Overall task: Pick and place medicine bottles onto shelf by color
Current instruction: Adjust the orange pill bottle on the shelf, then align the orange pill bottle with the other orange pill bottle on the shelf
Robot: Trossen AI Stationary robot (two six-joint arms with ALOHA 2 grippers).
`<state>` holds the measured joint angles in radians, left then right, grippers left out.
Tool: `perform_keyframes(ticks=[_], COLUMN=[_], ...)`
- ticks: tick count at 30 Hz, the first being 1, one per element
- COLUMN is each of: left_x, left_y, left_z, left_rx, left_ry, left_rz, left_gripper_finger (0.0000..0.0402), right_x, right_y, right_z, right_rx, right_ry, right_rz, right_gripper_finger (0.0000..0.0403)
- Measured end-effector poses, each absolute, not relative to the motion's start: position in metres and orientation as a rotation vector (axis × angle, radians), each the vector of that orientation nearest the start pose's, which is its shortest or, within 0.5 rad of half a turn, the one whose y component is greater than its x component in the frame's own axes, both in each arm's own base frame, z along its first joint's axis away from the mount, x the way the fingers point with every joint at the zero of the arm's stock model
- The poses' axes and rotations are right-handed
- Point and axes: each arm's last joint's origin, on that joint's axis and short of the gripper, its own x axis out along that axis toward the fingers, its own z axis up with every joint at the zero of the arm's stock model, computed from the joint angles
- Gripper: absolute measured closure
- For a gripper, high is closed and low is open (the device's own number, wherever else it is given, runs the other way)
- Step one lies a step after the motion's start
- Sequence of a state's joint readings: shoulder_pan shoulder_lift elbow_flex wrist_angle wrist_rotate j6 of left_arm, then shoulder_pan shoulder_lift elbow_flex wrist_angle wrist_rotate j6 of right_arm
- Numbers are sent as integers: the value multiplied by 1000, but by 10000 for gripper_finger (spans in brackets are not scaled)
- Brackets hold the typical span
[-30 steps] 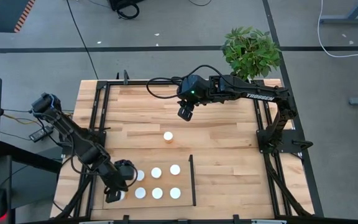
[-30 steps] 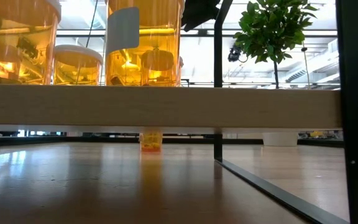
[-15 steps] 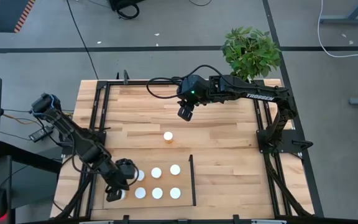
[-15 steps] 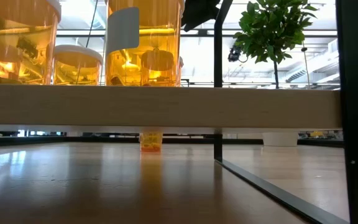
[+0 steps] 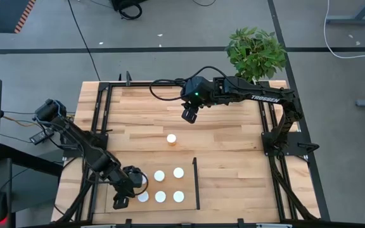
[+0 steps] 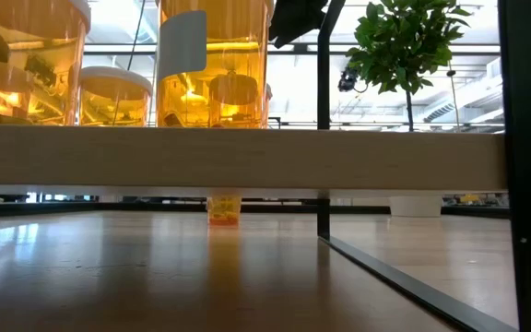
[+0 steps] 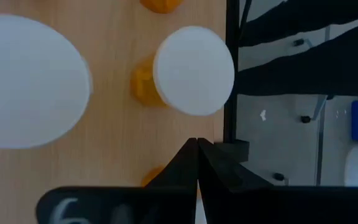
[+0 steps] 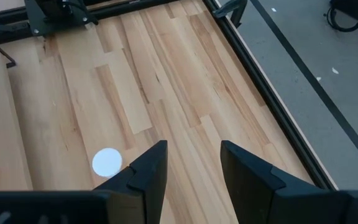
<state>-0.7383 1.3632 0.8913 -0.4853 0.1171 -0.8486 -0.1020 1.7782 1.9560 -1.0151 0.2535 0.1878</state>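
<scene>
The shelf (image 5: 168, 185) is a pale board on the table's near left part, with a black upright strip (image 5: 195, 183) on its right edge. Several white-capped orange medicine bottles (image 5: 160, 197) stand on it; in the low view they loom large (image 6: 212, 65). One bottle (image 5: 171, 139) stands alone on the table's middle (image 6: 223, 208). My left gripper (image 5: 120, 202) hangs over the shelf's left end, shut (image 7: 197, 146), beside a white cap (image 7: 193, 70) and touching nothing that shows. My right gripper (image 5: 189, 116) hovers open (image 8: 191, 168) above the table's far half, with the lone bottle (image 8: 107, 162) below it.
A potted green plant (image 5: 255, 50) stands at the table's far right corner. Black frame rails (image 5: 100, 126) run along the table's left and right sides. Bare planks (image 5: 233, 158) lie between the shelf's strip and the right rail.
My left arm has swung a little toward the table's right and near edge, carrying its gripper along the shelf's left end; it now covers the bottle in the shelf's near left spot. The right arm and all bottles have stayed still.
</scene>
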Motion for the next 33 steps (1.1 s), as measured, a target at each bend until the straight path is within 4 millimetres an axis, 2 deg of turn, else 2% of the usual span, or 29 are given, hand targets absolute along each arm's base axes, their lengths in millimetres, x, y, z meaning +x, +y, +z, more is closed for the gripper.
perform_keyframes(ticks=[19, 25, 33], left_x=[186, 193, 197], left_y=[-186, -176, -161], left_z=[223, 222, 231], left_rx=[-425, -444, -472], left_ry=[1243, 1248, 1208], left_rz=[-338, -287, -264], left_gripper_finger=[395, 388, 395], right_x=[366, 366, 366], right_y=[-45, -45, -45], right_z=[393, 393, 393], right_rx=[106, 106, 110], right_ry=[812, 812, 813], right_rz=[-410, -410, -411], right_gripper_finger=[247, 247, 247])
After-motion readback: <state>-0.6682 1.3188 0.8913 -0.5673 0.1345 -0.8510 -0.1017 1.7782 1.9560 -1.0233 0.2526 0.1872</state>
